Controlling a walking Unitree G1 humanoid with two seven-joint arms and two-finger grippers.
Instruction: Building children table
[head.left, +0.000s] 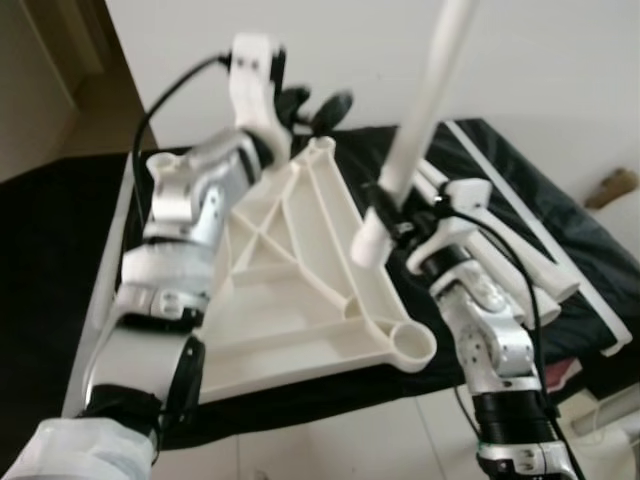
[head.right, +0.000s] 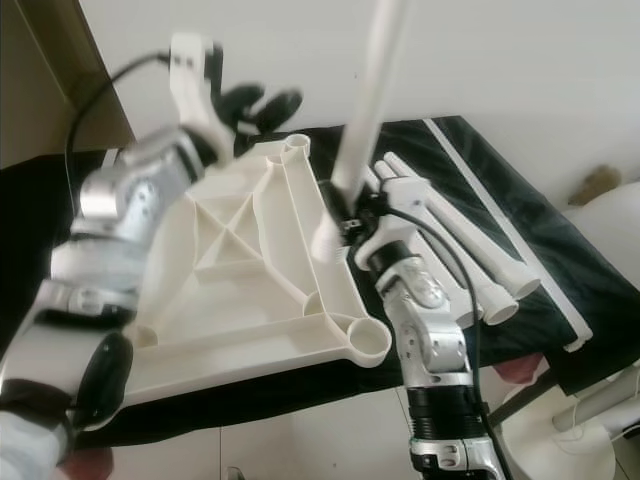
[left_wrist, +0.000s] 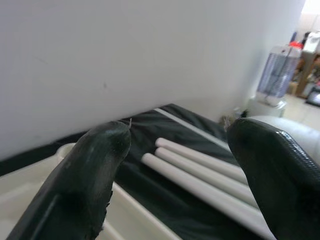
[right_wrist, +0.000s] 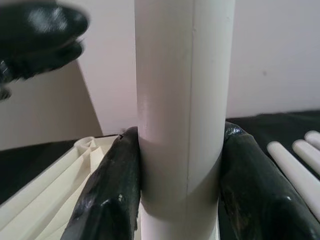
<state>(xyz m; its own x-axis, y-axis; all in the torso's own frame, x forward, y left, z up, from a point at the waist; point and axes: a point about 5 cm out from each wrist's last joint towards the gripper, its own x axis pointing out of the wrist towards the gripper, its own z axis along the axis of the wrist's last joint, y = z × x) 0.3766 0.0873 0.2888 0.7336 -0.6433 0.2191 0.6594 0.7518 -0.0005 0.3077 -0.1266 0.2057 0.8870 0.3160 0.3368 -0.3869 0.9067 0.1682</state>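
Table leg (head.left: 425, 110): top end cut off by frame edge. Left claw (head.left: 315, 105) fingertips motion-blurred.

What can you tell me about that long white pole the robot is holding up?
The pole is a smooth, round, white tube that looks like plastic, most likely a table leg. It stands nearly upright, leaning a little, its top running out of the picture and its rounded lower end hanging free above the upturned white tabletop. The right gripper is shut on it near the lower end, one black finger pressed to each side. A faint seam runs along its length. Similar legs lie on the dark cloth nearby.
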